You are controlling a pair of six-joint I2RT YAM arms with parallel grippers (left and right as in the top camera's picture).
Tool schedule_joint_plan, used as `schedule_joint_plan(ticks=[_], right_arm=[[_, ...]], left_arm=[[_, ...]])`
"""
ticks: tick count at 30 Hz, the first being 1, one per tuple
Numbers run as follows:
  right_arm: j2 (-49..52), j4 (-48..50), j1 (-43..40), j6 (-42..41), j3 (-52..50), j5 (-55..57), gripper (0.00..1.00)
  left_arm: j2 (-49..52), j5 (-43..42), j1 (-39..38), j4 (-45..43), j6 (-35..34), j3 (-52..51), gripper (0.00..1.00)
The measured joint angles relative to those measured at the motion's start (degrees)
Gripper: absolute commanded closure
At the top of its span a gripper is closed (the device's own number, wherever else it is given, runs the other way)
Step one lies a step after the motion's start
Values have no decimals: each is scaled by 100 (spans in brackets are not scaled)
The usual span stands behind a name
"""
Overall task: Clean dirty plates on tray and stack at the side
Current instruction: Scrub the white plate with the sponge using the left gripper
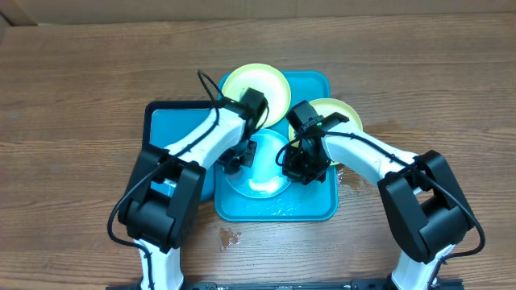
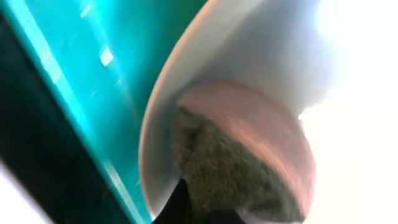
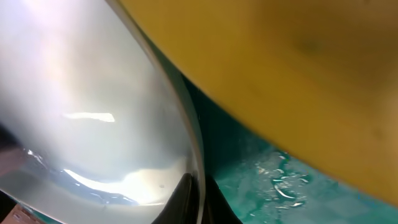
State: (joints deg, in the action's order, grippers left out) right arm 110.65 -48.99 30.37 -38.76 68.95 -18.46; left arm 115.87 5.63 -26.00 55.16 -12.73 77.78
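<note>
A light blue plate (image 1: 262, 171) lies in the teal tray (image 1: 278, 211). My left gripper (image 1: 237, 158) is shut on a brown-and-pink sponge (image 2: 239, 155) that presses on the plate's left side (image 2: 249, 50). My right gripper (image 1: 301, 166) is shut on the plate's right rim (image 3: 196, 186), one finger on each side of it. One lime-green plate (image 1: 256, 87) rests at the tray's far edge. The other lime-green plate (image 1: 342, 114) sits at the tray's right edge and fills the top of the right wrist view (image 3: 298, 74).
A smaller black-rimmed blue tray (image 1: 168, 122) lies left of the teal tray, under my left arm. The teal tray's floor is wet (image 3: 273, 180). Water drops lie on the wooden table at the front (image 1: 230, 236) and right (image 1: 351, 179).
</note>
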Motion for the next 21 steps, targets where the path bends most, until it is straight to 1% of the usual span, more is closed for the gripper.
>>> schedule_joint_plan(ticks=[3,5,8,11,15,18,21], right_arm=[[0,0,-2,-22,0,7,96],[0,0,-2,-24,0,9,96],[0,0,-2,-26,0,9,96],[0,0,-2,-26,0,9,96],[0,-37,-33,-33,-2,35,96],[0,-33,-26,-2,-2,28,96],[0,-20,22,26,-2,31,96]], left_arm=[[-4,-772,133,-170,376,46,96],[20,-1637,166,-415,527,55,96],[160,-2872,109,-911,568,55,96],[330,-3683,-50,-1410,396,46,96],[382,-3904,-142,-1473,-79,37,96],[382,-3746,-140,-1145,-496,46,96],[367,-3381,-120,-625,-966,138,96]])
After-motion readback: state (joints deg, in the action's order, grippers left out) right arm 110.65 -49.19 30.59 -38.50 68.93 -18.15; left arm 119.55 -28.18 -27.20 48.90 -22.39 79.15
